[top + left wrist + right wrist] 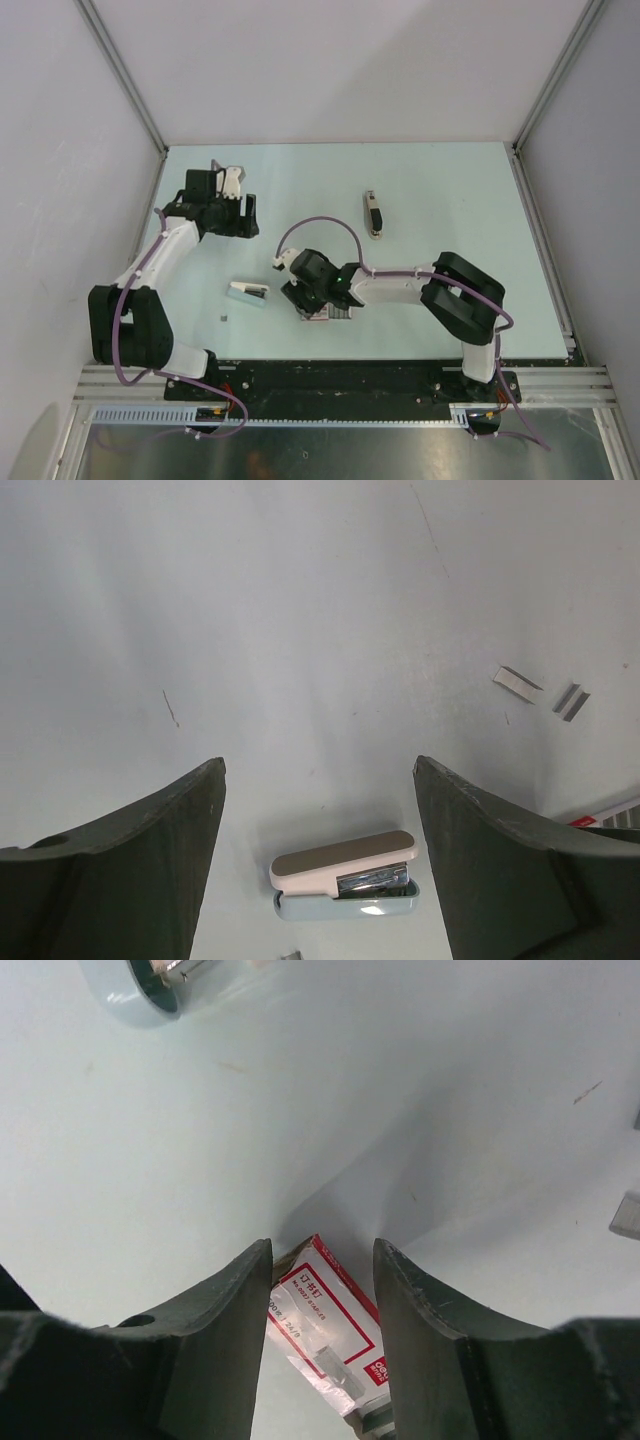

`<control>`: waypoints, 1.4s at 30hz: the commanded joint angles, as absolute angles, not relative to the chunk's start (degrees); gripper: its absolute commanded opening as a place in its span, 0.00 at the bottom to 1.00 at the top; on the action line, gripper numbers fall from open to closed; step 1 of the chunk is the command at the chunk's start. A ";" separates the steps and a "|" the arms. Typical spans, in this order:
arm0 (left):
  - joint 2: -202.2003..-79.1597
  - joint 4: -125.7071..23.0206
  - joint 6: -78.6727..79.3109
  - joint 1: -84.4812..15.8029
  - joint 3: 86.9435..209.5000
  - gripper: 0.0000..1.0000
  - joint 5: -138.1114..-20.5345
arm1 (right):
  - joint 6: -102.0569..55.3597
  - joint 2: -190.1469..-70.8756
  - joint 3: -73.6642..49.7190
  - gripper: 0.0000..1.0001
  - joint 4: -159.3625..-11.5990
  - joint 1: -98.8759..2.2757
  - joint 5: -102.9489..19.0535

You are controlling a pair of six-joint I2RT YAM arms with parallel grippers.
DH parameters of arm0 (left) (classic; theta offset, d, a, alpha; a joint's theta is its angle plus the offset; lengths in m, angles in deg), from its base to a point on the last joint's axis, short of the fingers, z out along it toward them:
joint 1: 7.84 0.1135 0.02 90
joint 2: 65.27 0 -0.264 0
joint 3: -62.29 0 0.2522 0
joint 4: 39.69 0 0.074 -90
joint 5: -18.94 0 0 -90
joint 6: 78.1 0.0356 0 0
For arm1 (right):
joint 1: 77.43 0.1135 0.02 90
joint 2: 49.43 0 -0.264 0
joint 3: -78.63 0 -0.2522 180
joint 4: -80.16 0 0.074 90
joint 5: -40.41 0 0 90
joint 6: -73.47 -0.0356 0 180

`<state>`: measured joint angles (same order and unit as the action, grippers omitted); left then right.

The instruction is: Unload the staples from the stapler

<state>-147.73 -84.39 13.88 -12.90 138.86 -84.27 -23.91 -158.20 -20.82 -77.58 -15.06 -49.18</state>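
The stapler [373,213], a slim dark bar with pale ends, lies at the back centre of the table, away from both grippers. A tiny grey strip of staples [224,317] lies near the front left; it also shows in the left wrist view [571,701]. My left gripper [232,205] is open and empty, held high; in its wrist view [320,765] a small pinkish-white stapler with a pale blue base [345,877] lies between the fingers far below. My right gripper [300,292] is part open, and in its wrist view [322,1245] its fingers straddle a red-and-white staple box [330,1320].
The small pink-and-blue stapler [248,291] lies left of the right gripper; its chrome end shows in the right wrist view [140,990]. The staple box [330,312] sits near the front centre. A pale small piece [517,683] lies next to the staples. Walls enclose the table.
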 commanded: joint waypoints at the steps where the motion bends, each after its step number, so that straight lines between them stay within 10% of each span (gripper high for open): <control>1: -144.91 -83.11 15.11 -12.61 138.75 0.81 -84.82 | -22.05 -155.37 -22.88 0.50 -74.09 -16.13 -46.57; 31: -144.86 -83.06 16.30 -18.70 136.34 0.81 -83.15 | -21.96 -147.17 -28.98 0.52 -73.11 -20.25 -50.73; 42: -145.21 -82.76 22.06 -25.12 138.74 0.88 -83.64 | -29.45 -135.01 -27.58 0.85 -78.57 -26.48 -44.60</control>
